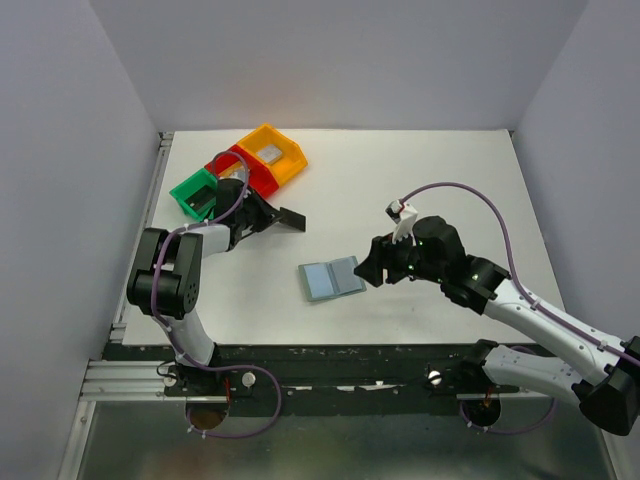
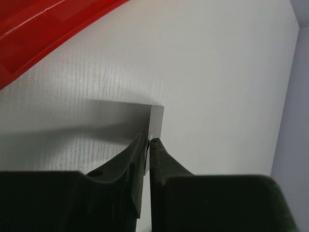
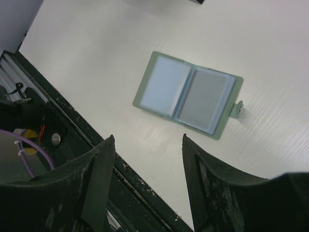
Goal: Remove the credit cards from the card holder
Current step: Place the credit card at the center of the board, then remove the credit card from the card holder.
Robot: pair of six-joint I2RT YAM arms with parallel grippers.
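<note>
While my left gripper (image 1: 276, 217) pinches one card (image 1: 292, 220) edge-on between its fingertips, close to the red bin (image 1: 240, 172) and well apart from the card holder (image 1: 322, 283), my right gripper (image 1: 368, 268) hangs with jaws wide apart and empty, just beside the holder's right end, where the little tab (image 3: 239, 108) sticks out. The holder lies open and flat on the table (image 1: 450, 180), its long axis running across me, left to right, slightly tilted. Seen from my right wrist, it sits just ahead of the fingertips. I judge that my right arm is nearer for the next card.
</note>
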